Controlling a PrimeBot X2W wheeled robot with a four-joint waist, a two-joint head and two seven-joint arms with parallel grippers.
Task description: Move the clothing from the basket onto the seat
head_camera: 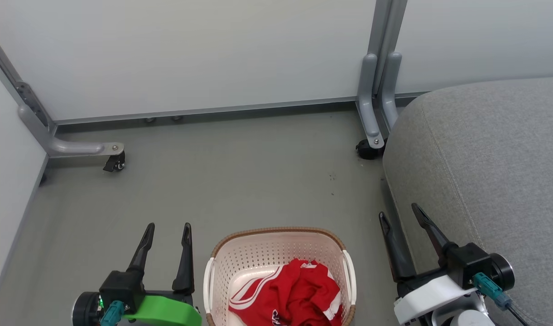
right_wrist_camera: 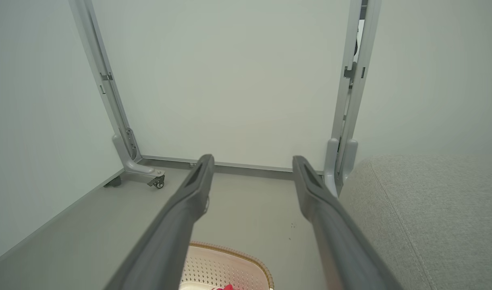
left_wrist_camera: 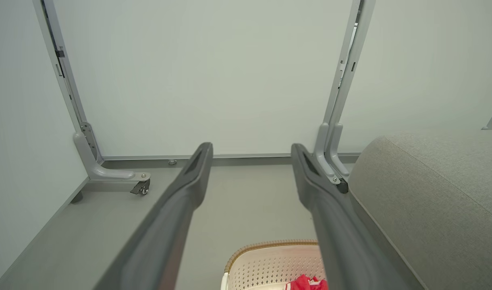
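Both sets of jaws are spread and empty: left gripper (head_camera: 168, 226) and right gripper (head_camera: 398, 210) flank the basket (head_camera: 276, 231). The red clothing (head_camera: 290, 294) is heaped inside, between them and nearer the robot than the fingertips. The seat (head_camera: 484, 158) lies right, so the left arm looks better placed.

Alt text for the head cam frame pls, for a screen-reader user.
A cream basket holding crumpled red clothing sits on the grey floor at bottom centre, between the robot's open, empty left gripper and right gripper. The grey seat rises on the right, and white partition panels on metal feet with castors stand behind.
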